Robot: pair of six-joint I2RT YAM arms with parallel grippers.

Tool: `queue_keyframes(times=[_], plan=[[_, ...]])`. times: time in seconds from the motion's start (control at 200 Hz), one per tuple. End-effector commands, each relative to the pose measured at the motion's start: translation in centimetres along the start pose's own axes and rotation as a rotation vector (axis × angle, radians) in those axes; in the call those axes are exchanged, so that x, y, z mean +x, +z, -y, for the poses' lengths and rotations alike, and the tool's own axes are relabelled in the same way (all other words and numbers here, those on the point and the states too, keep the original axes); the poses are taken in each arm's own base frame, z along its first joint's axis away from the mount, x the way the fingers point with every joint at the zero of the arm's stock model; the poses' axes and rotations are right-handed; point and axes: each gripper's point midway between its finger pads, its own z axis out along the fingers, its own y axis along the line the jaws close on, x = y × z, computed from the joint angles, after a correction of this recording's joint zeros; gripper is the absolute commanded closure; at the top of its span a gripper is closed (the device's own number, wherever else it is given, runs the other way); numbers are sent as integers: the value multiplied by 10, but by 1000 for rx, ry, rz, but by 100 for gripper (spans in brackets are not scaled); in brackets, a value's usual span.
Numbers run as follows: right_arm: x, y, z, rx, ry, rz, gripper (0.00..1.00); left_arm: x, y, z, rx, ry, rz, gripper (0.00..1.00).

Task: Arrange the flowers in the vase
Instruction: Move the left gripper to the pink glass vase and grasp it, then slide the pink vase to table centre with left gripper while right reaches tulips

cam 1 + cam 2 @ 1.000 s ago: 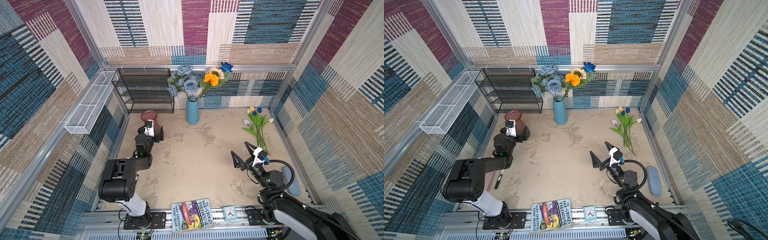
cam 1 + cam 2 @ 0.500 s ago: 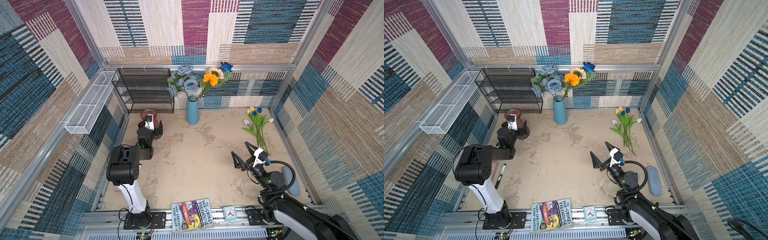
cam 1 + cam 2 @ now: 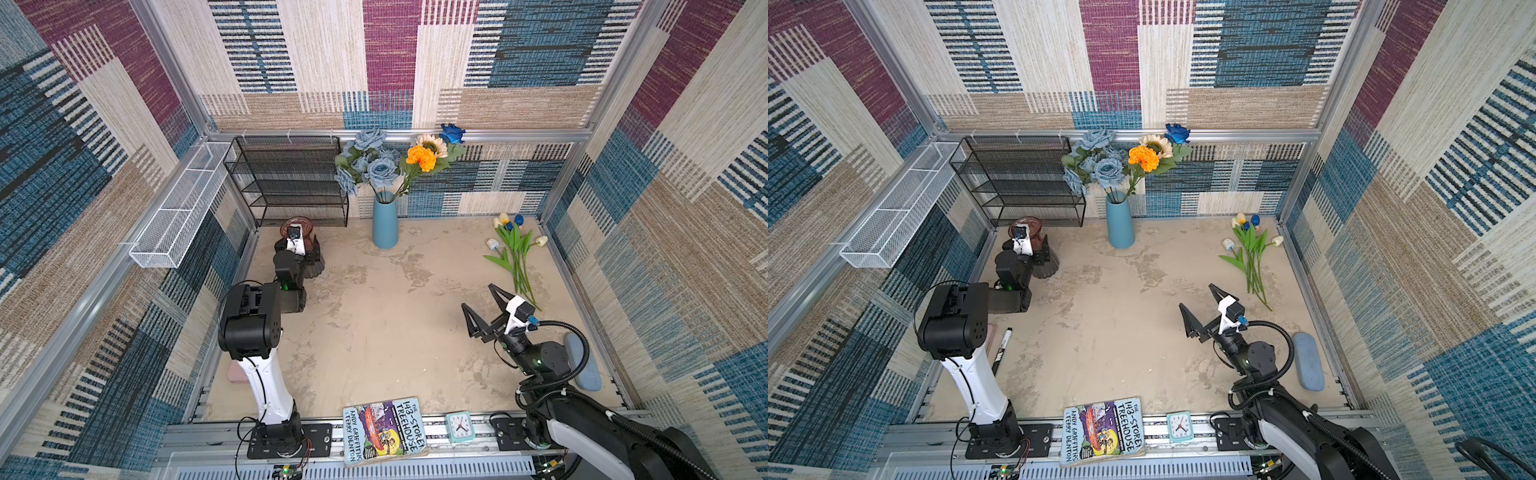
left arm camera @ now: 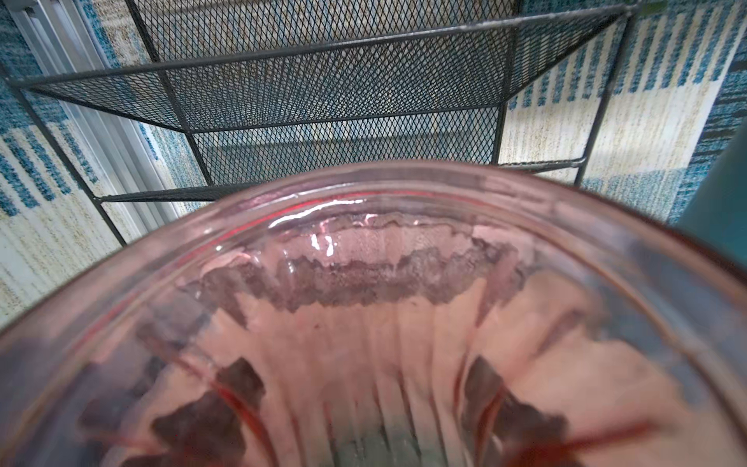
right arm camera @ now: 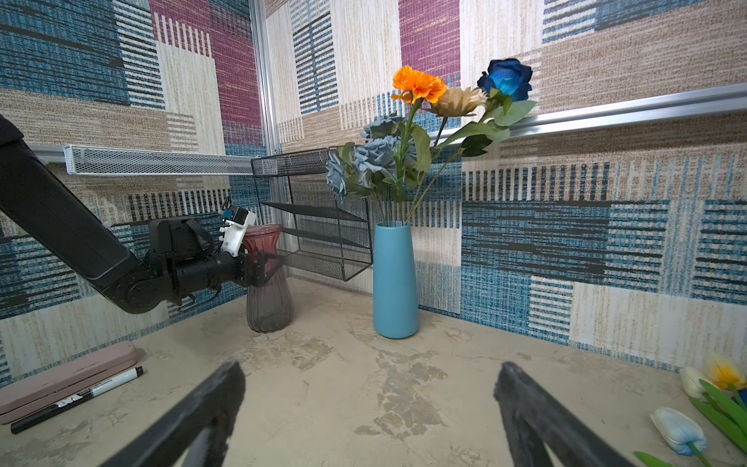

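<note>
Top views: blue vase at the far wall, already carrying the tall flowers; tulips flat on the table far right, well apart from it; right gripper just near of their stem ends.
Left wrist: full of pink vase, wire shelf behind; no fingers showing.
Right wrist: left gripper set about the pink vase's neck, clamped or merely around, cannot tell; right gripper spread wide, empty.
Progress: tall stems in, tulips not yet lifted; likely next up, perhaps for the pink vase.
</note>
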Motion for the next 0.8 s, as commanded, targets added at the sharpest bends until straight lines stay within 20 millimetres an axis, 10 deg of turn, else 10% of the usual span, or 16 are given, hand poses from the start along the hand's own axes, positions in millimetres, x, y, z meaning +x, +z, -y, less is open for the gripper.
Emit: queue_keyframes(times=[0.0,0.796], plan=[[-6,1,-3,-14,-9,22,0,-8,3,-5,-19,-9,41,15],[-19,30,14,60,-15,-11,0,-27,-9,18,124,-55,79,65]])
